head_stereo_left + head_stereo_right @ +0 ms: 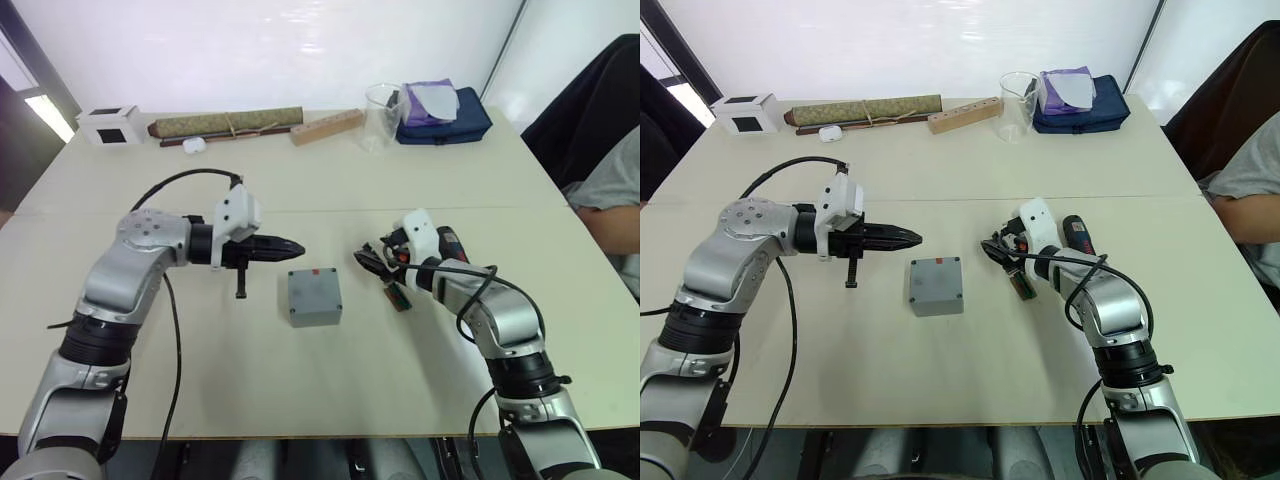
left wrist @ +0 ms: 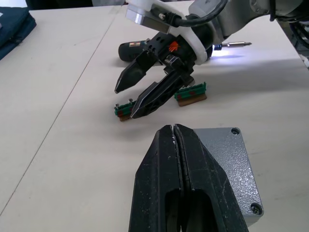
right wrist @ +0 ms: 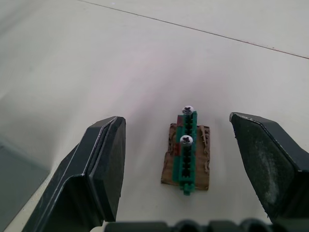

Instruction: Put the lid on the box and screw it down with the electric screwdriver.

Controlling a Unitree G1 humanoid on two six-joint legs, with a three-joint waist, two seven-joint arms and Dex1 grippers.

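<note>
Box [image 1: 315, 296] sat mid-worktop [image 1: 300, 390] with the lid [image 2: 227, 159] on it, screw heads visible at all four lid corners, red mark on its far side. Bare worktop lay all round the box, widest toward 12 o'clock up to the things along the far edge. Left gripper [image 1: 292, 247] hovered at the box's 10 o'clock, fingers pressed together, holding nothing. Right gripper [image 1: 366, 260] stood at the box's 2 o'clock, fingers apart, above a small green screw holder [image 3: 186, 147] carrying two screws. Electric screwdriver [image 1: 1076, 236] lay just behind the right wrist, tip lit. Along the far edge at 12 o'clock: clear beaker [image 1: 381, 117], blue pouch [image 1: 447, 116], brown roll [image 1: 226, 124], white cube [image 1: 108, 125].
</note>
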